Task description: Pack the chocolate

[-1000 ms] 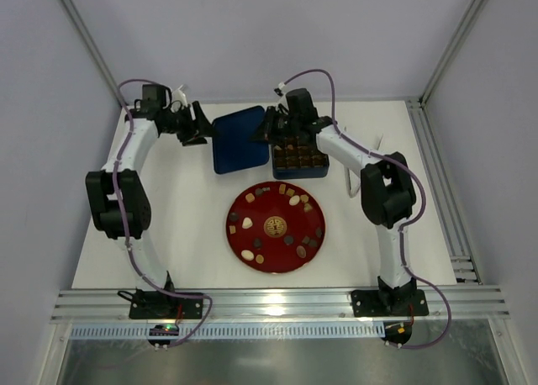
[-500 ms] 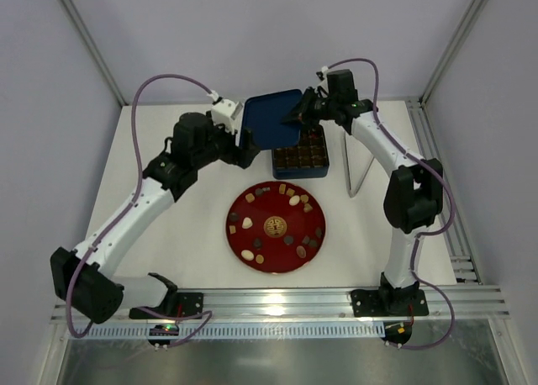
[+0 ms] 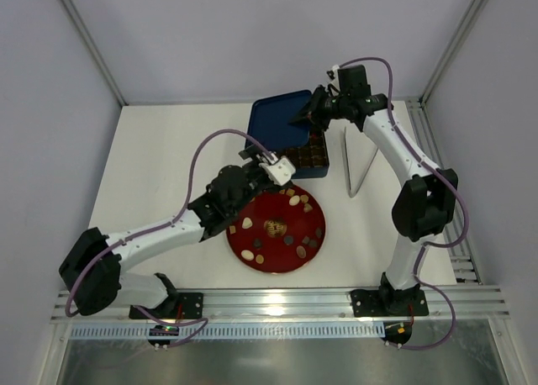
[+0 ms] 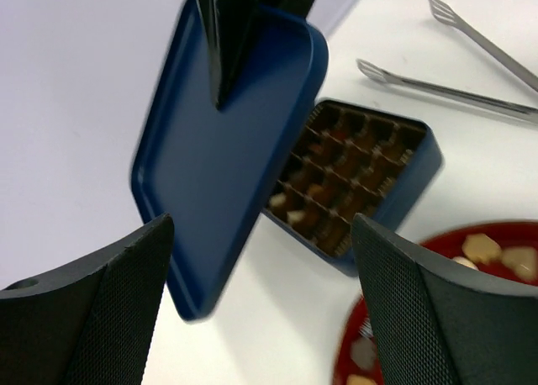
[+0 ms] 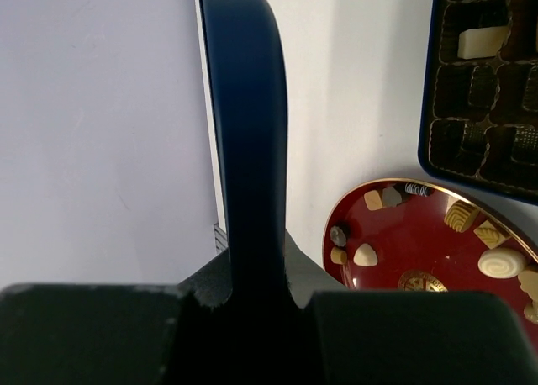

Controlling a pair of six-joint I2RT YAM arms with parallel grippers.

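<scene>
1. Seen from above, a white table (image 3: pixel 160 150) carries a round red plate (image 3: pixel 271 257) scattered with loose chocolate (image 3: pixel 294 200): many small round, oval and square pieces.
2. Just beyond the plate sits a square dark-blue tin (image 3: pixel 324 168), whose grid already holds more pieces.
3. The right arm (image 3: pixel 395 145) reaches in from the right side. The right jaws are pressed together on the edge of the tin's lid (image 3: pixel 277 120), holding it tilted over the tin's left side.
4. The left arm (image 3: pixel 168 229) stretches across to the plate's far-left rim. The left jaws are spread wide, nothing between them, pointing toward the tin.
5. The plate's pieces lie just below and to the right of the left jaws, so the left arm is both nearer and free. The pieces look too compact for a long axis to matter much.
</scene>
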